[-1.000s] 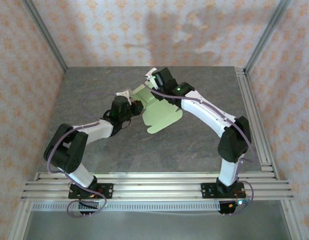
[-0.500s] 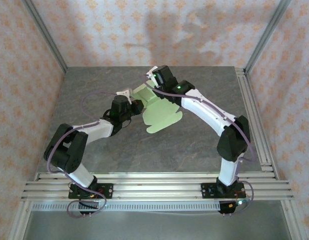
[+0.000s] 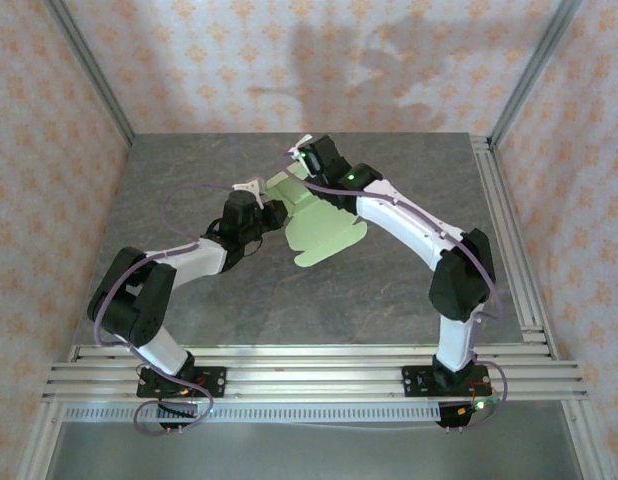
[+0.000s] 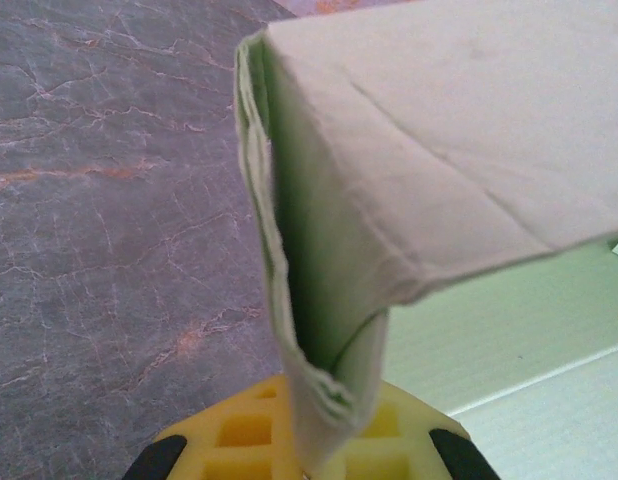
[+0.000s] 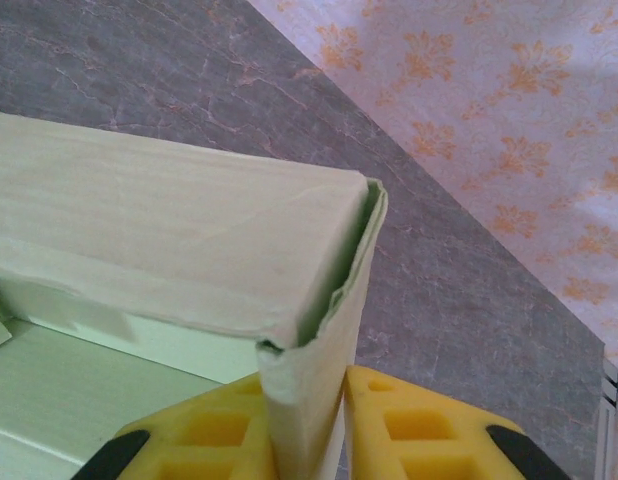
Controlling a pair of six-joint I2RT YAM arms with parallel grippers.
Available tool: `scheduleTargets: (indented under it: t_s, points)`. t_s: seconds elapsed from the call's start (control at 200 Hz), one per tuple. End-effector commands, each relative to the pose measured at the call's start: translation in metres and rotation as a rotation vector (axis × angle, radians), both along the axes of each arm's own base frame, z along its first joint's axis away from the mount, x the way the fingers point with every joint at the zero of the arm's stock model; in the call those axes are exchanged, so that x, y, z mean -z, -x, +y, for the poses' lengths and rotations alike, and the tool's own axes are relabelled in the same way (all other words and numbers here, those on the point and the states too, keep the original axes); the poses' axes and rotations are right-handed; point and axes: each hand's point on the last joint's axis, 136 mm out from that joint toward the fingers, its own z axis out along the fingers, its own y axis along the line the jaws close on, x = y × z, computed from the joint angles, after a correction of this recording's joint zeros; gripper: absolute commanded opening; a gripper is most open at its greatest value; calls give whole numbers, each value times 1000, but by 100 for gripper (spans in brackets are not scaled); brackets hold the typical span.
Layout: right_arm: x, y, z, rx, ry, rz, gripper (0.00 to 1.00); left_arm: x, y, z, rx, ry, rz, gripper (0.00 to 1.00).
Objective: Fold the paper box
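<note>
The paper box (image 3: pixel 327 228) is a pale green sheet, partly folded, held up over the middle of the table with a rounded flap spread toward the near side. My left gripper (image 3: pixel 273 212) is at its left edge. In the left wrist view the yellow fingers (image 4: pixel 239 440) are shut on a folded-up wall of the paper box (image 4: pixel 439 140). My right gripper (image 3: pixel 307 163) is at the sheet's far corner. In the right wrist view its yellow fingers (image 5: pixel 419 425) are part open around an upright corner wall of the paper box (image 5: pixel 169 240).
The grey marbled table (image 3: pixel 389 290) has free room around the sheet. Aluminium rails (image 3: pixel 504 230) run along the right edge, and more lie at the near edge by the arm bases. Patterned walls close in the back and sides.
The right gripper's jaws have narrowed around the box's corner wall, and the right arm has shifted slightly left. The left arm has stayed still.
</note>
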Motion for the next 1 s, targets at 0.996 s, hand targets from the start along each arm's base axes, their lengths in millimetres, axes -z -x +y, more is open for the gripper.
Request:
scheduleTargets:
  t_s: [0.996]
  points:
    - [6,-17,4,108,173,-203,14,-38,-4,-11,42,45,-105,0]
